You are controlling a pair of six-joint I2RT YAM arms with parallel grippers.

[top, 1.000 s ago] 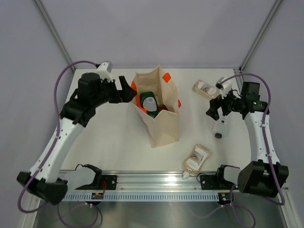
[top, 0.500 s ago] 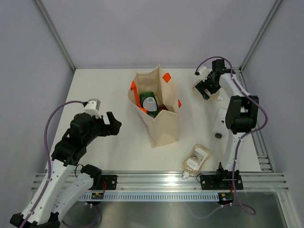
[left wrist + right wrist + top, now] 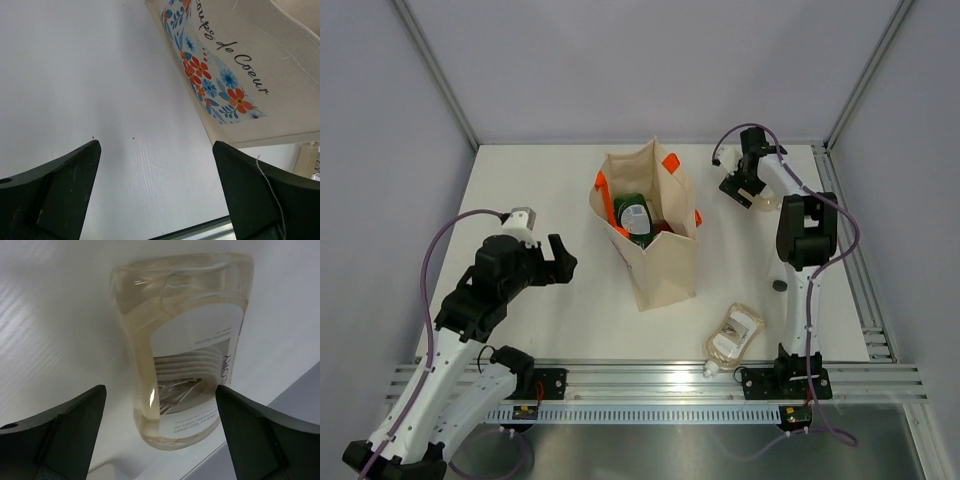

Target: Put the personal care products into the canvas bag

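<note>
The canvas bag (image 3: 655, 262) stands upright mid-table with orange handles (image 3: 670, 162). A green bottle (image 3: 635, 216) sits inside it, with something red beside it. One clear beige pouch (image 3: 766, 201) lies at the far right. My right gripper (image 3: 740, 186) is open just over it. In the right wrist view the pouch (image 3: 185, 340) lies flat between and ahead of the spread fingers, gripper (image 3: 161, 432). A second pouch (image 3: 733, 333) lies near the front rail. The white bottle's black cap (image 3: 779, 286) peeks from behind the right arm. My left gripper (image 3: 558, 262) is open and empty, left of the bag (image 3: 240, 75). The yellow bottle is not in view.
The metal rail (image 3: 650, 378) runs along the near edge, and its edge shows in the left wrist view (image 3: 200, 231). Grey walls close in the back and sides. The far pouch lies close to the table's right edge (image 3: 830, 190).
My left arm has pulled back from the bag's mouth to the near left. My right arm has swung from beside the white bottle to the far pouch.
</note>
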